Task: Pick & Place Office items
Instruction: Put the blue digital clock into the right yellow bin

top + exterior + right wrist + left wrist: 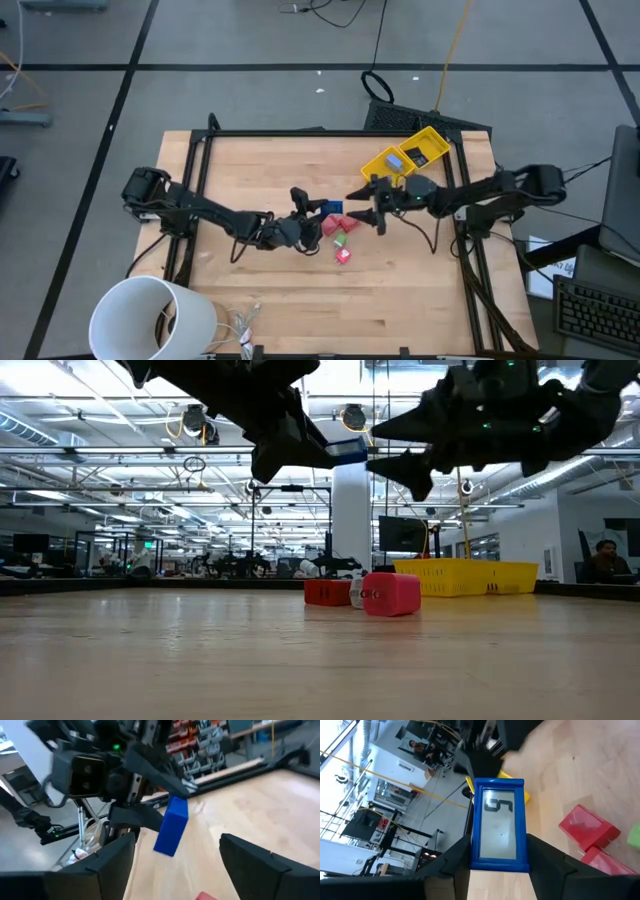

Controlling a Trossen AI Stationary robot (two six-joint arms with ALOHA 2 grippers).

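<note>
My left gripper (316, 211) is shut on a blue-framed rectangle (499, 825) with a grey face marked with two digits, raised above the table's middle. My right gripper (356, 205) is open, its fingers (112, 862) standing just right of the blue piece (171, 825) and pointing at it without touching. Below them on the wood rest two red blocks (333, 226), a green bit (340, 239) and a pink-red bit (343, 256). In the low view the red blocks (390, 593) sit flat on the table. My left gripper pinches the blue rectangle by one short end (499, 864), a finger (455, 862) on each long side. The fingers come level from the table's left and lie along the piece. The rectangle is lifted clear of the table (347, 452), its free end toward my right gripper.
Two yellow bins lie slantwise side by side near the far right corner with a blue-grey piece inside one. A big white cylinder (150, 318) and loose cables (240, 325) occupy the near left corner. Bare wood stretches along the near edge and left of the pieces.
</note>
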